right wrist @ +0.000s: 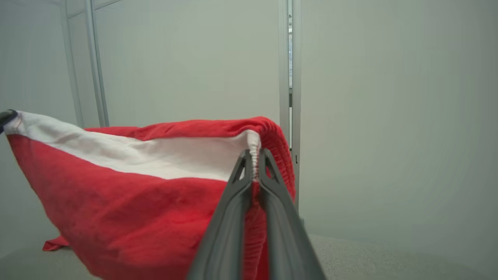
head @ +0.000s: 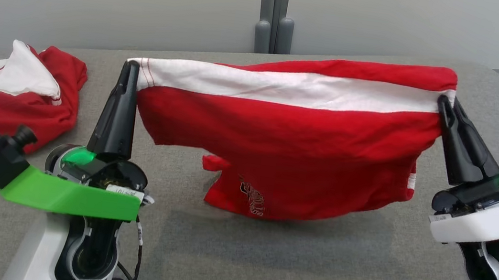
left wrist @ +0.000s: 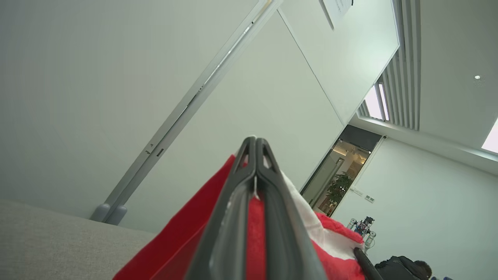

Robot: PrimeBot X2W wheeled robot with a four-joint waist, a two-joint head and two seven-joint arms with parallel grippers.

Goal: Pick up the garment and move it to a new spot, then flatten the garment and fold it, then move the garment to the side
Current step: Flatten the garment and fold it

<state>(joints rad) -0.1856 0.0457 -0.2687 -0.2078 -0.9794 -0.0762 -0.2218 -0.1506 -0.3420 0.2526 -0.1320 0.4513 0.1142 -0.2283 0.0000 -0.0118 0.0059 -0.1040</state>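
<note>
Left gripper [head: 133,65]: clamped tight on top corner of garment [head: 279,134]. Right gripper [head: 447,101]: same, opposite corner. Hanging stretched between both, above grey surface [head: 261,267]. Pickup done; setting down, flattening, folding, moving aside pending.

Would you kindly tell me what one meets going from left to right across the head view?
crumpled red and white garment → left gripper → held red garment → right gripper

Open grey surface [head: 285,270] beneath hanging garment [head: 279,134]; crumpled second garment [head: 9,98] at left.
</note>
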